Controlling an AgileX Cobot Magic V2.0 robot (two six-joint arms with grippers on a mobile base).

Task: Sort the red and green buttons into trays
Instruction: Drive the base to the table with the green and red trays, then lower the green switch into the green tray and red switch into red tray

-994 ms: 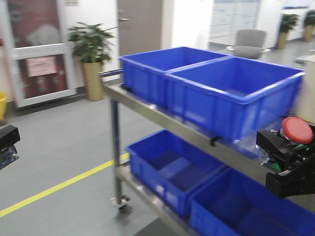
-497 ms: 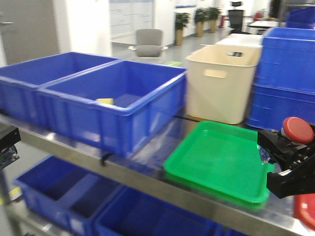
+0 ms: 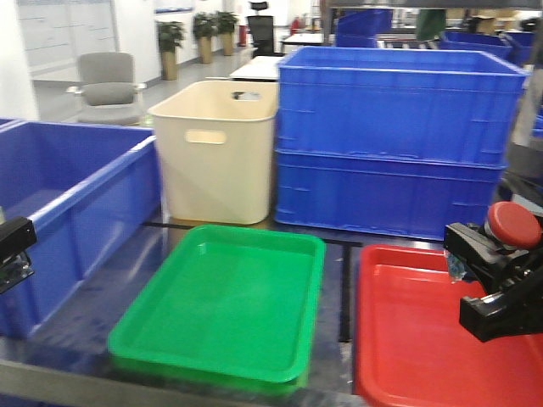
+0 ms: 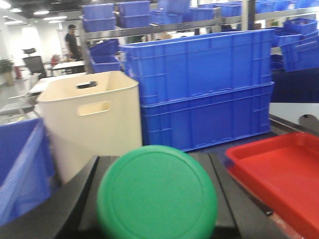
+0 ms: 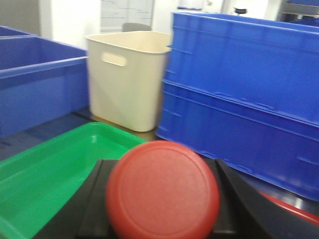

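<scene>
In the front view the scene has moved to the left compared with half a second ago: the green tray (image 3: 225, 305), which was then at the right, now lies in the middle, and the red tray (image 3: 407, 339), then only a corner, now shows most of its floor. The two trays lie side by side, near but apart, both shallow, glossy plastic with rounded corners. Behind them stand a matte cream tub (image 3: 216, 153) with a slot handle and two stacked blue crates (image 3: 390, 144) with ribbed walls; a further blue crate (image 3: 68, 212) is at the left. The right gripper (image 3: 496, 267) is at the same place in the picture as before, above the right edge of the red tray, clamped on the dark body of the red button (image 3: 513, 225), whose round cap points up and to the right. Of the left gripper (image 3: 12, 251) only a dark piece shows at the left edge. In the left wrist view the green button (image 4: 157, 191) fills the lower middle with its smooth round cap, held between the dark fingers (image 4: 75, 199) of the left gripper, with the red tray (image 4: 284, 169) at the right beyond it. In the right wrist view the red button (image 5: 162, 191) shows its flat, slightly matte disc, with the green tray (image 5: 55, 169) at its left.
</scene>
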